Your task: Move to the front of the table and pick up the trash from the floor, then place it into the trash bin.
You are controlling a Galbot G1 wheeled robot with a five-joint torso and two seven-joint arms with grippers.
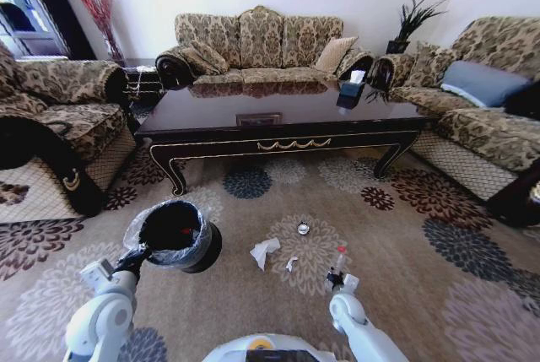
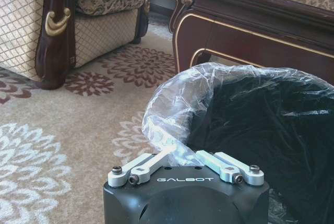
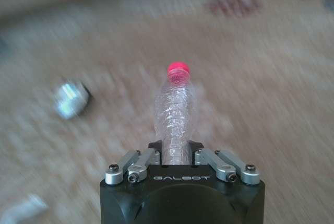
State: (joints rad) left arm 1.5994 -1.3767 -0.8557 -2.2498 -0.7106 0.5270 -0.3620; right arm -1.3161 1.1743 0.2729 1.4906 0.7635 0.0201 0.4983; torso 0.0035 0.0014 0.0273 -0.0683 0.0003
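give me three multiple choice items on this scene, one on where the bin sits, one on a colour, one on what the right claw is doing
1. The trash bin stands
A. on the table
B. on the floor by the left claw
C. on a sofa

2. The cap of the bottle is
A. red
B. blue
C. green

3. The right claw is
A. open over the tissue
B. shut on the bottle
C. inside the bin

Answers:
1. B: the left claw pinches its liner, on the carpet.
2. A: red top in the right wrist view.
3. B: the bottle stands clamped in it.

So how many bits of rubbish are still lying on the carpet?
3: a crumpled tissue, a small white scrap beside it, and a shiny round piece nearer the coffee table. Others may be hidden.
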